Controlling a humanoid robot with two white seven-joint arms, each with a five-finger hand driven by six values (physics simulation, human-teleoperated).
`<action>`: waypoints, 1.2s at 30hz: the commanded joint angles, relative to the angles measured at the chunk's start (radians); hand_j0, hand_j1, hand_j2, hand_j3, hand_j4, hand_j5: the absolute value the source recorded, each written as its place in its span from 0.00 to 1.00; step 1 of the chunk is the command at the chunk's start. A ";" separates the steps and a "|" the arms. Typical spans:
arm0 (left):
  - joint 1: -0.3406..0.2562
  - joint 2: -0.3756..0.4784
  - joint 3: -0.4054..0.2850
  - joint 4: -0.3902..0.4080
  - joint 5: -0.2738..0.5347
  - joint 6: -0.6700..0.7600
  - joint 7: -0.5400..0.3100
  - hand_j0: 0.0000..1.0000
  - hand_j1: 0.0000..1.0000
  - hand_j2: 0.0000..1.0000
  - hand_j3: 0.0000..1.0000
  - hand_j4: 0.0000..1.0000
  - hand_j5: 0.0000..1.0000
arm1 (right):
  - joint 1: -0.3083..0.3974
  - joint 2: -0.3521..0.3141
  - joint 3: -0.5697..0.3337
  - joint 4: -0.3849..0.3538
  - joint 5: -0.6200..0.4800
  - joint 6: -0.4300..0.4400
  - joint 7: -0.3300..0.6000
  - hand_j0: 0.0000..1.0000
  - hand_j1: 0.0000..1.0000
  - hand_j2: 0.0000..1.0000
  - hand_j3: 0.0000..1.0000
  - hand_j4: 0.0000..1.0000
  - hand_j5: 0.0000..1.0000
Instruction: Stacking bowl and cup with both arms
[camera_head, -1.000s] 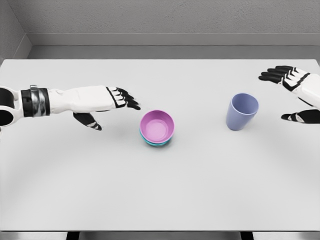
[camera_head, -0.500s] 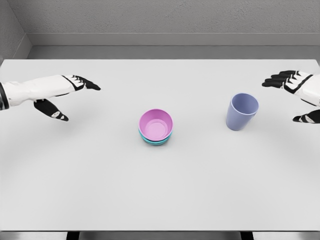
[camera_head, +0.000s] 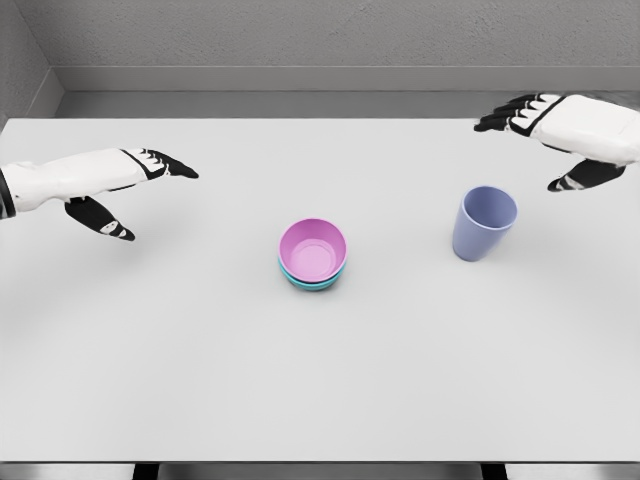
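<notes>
Tabletop (camera_head: 320, 390): white, flat, filling most of the head view, with a grey wall (camera_head: 330, 35) behind its far edge. Pink bowl (camera_head: 313, 249): near the middle of the tabletop, upright, mouth up, nested inside a teal bowl (camera_head: 312, 283) of which only the lower rim and side show beneath it; the pair sits as one stack. Cup (camera_head: 484, 222): lavender-blue, upright, mouth open toward the camera, standing on the tabletop well to the right of the bowl stack and apart from it. Left hand (camera_head: 120, 185): enters from the left edge, white with black fingers (camera_head: 175, 166), extended toward the right above the tabletop; fingers stretched out and released, thumb hanging below the palm, holding nothing; well apart from the bowl stack, on its left and slightly farther back. Right hand (camera_head: 560, 135): enters from the right edge near the far right corner of the tabletop, white with black fingertips pointing left; fingers spread and released, thumb dropped below the palm, holding nothing; positioned above and behind the cup, to its right, not touching it. Neither bowl nor cup is in contact with any hand; cup is not in the bowls.
</notes>
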 joint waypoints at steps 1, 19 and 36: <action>0.000 0.001 0.001 0.000 0.007 0.003 0.000 1.00 1.00 1.00 1.00 1.00 1.00 | 0.000 0.029 0.066 0.064 0.003 0.009 0.001 1.00 1.00 1.00 1.00 1.00 1.00; 0.002 -0.004 0.001 0.008 -0.065 0.003 0.000 1.00 1.00 1.00 1.00 1.00 1.00 | 0.000 0.032 0.164 0.087 0.001 -0.008 0.001 1.00 1.00 1.00 1.00 1.00 1.00; 0.005 -0.002 0.001 0.009 -0.065 0.003 0.000 1.00 1.00 1.00 1.00 1.00 1.00 | -0.017 0.049 0.192 0.132 0.000 -0.008 0.001 0.76 0.76 0.76 0.76 0.76 0.76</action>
